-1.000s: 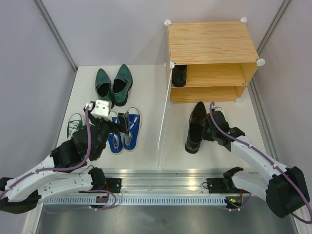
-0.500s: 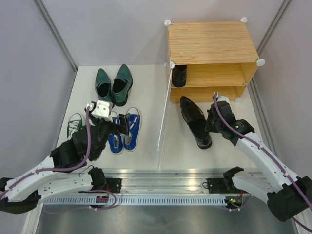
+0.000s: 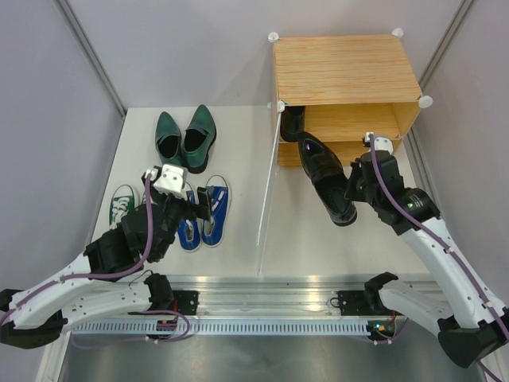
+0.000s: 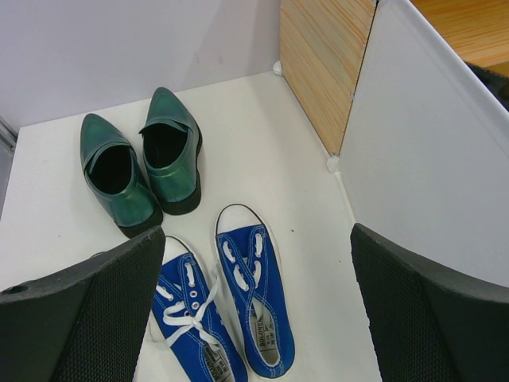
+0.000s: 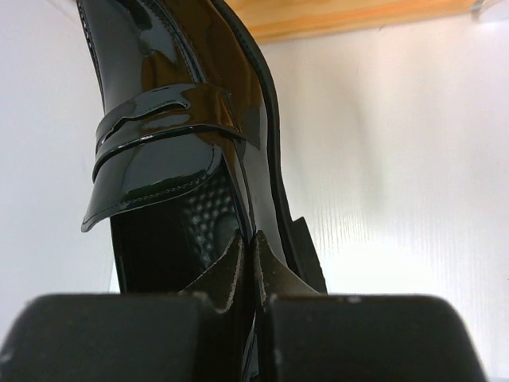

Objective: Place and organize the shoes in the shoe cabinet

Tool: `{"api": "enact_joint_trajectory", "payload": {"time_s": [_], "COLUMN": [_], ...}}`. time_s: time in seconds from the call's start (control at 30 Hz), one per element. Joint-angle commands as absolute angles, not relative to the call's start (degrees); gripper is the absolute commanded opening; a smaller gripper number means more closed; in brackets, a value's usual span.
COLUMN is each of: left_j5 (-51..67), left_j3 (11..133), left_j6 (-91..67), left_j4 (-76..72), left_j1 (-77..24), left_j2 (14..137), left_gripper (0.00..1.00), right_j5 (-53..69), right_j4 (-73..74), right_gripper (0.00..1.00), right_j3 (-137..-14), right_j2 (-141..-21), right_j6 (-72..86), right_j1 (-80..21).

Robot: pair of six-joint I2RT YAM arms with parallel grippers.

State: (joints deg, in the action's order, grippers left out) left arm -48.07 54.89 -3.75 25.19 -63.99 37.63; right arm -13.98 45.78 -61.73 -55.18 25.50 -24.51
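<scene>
My right gripper (image 3: 355, 189) is shut on the side wall of a black leather dress shoe (image 3: 324, 177), held above the table with its toe toward the shoe cabinet (image 3: 346, 72); the grip shows in the right wrist view (image 5: 248, 263). The other black shoe (image 3: 292, 122) sits in the cabinet's upper shelf at the left. My left gripper (image 3: 193, 205) is open above the blue canvas sneakers (image 4: 254, 296). The dark green pointed shoes (image 3: 184, 138) lie at the back left. One green white-toed sneaker (image 3: 122, 204) shows beside my left arm.
The cabinet's translucent door panel (image 3: 268, 191) stands open toward me, splitting the table between the arms. Grey walls close in both sides. A metal rail (image 3: 262, 306) runs along the near edge.
My right gripper has lifted the black shoe off the table and swung it back toward the cabinet, toe turning toward the shelves. The left arm has barely moved.
</scene>
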Motion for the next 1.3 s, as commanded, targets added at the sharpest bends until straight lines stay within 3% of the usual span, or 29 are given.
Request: {"api": "enact_joint_trajectory", "payload": {"time_s": [0.0, 0.33, 0.6, 1.27], "left_j5": [-48.43, -48.43, -47.81, -47.02], "left_j3": [54.41, 54.23, 54.14, 53.61], "left_j6": [-1.93, -2.02, -2.37, -1.50], "left_j4": [24.43, 24.34, 24.35, 24.17], "left_j1": [-63.72, -63.72, -63.72, -63.63], "left_j2": [37.36, 37.18, 36.92, 40.07], "left_gripper": [1.00, 1.00, 1.00, 1.00], "right_j5": [-17.23, -21.27, -14.42, -10.73], "right_j4": [41.84, 38.95, 29.55, 13.45], "right_gripper": [0.01, 0.01, 0.01, 0.01], "right_j3": [-67.84, -71.63, -73.30, -83.49], "right_j2": [-55.19, -58.35, -65.90, -85.16], "right_j6": [25.40, 24.61, 26.18, 35.50], "right_j1": [-24.26, -20.84, -14.16, -8.35]}}
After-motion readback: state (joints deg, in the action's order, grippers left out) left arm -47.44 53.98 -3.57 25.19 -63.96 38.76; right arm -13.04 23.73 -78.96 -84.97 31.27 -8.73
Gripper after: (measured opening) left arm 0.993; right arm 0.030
